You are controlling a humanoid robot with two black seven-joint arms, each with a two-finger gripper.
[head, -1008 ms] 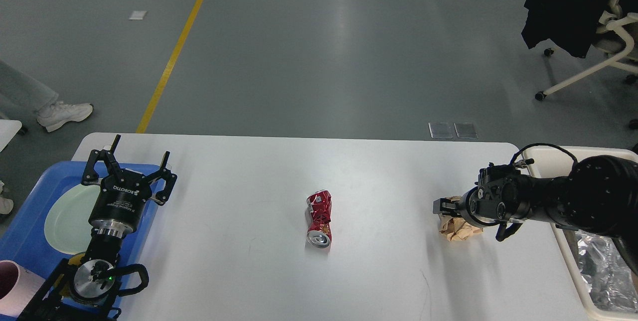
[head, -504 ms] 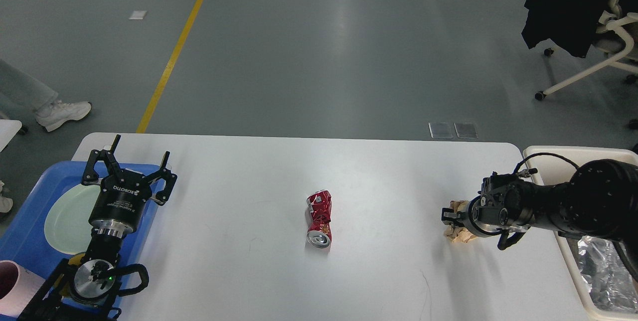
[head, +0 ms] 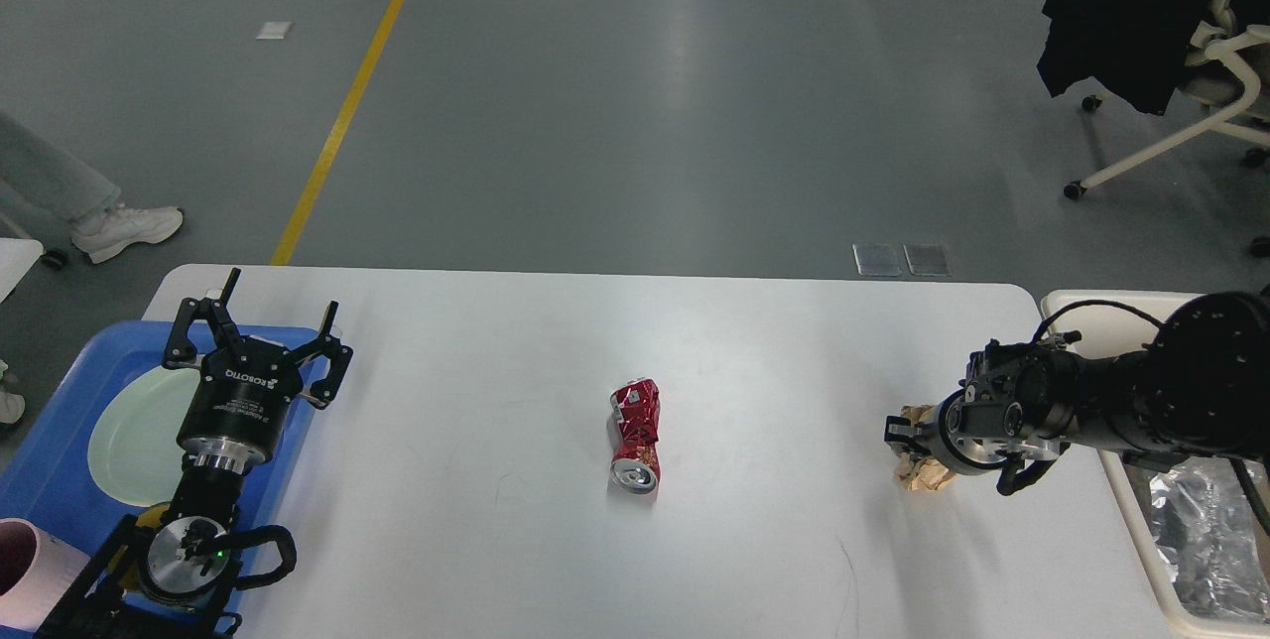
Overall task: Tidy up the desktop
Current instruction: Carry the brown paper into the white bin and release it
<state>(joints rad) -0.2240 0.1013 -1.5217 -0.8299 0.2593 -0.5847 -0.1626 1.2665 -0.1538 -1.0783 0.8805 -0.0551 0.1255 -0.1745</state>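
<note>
The white desktop point(head: 496, 341) fills the lower half of the head view. A crushed red can point(head: 635, 436) lies on its side at the middle. My right gripper point(head: 898, 433) reaches in from the right and is shut on a crumpled brown paper ball point(head: 923, 475), which shows above and below the fingers, just over the table near its right end. My left gripper point(head: 260, 321) is open and empty, pointing away from me, over the right edge of the blue tray point(head: 50, 480).
The blue tray holds a pale green plate point(head: 129, 431) and a pink cup point(head: 15, 560). A cream bin point(head: 1091, 307) with silver foil point(head: 1191, 540) stands off the table's right end. An office chair point(head: 1191, 73) and a person's shoe point(head: 124, 227) are on the floor beyond.
My right gripper has closed on the paper ball, and both have shifted only a little. The left arm and the can have not moved.
</note>
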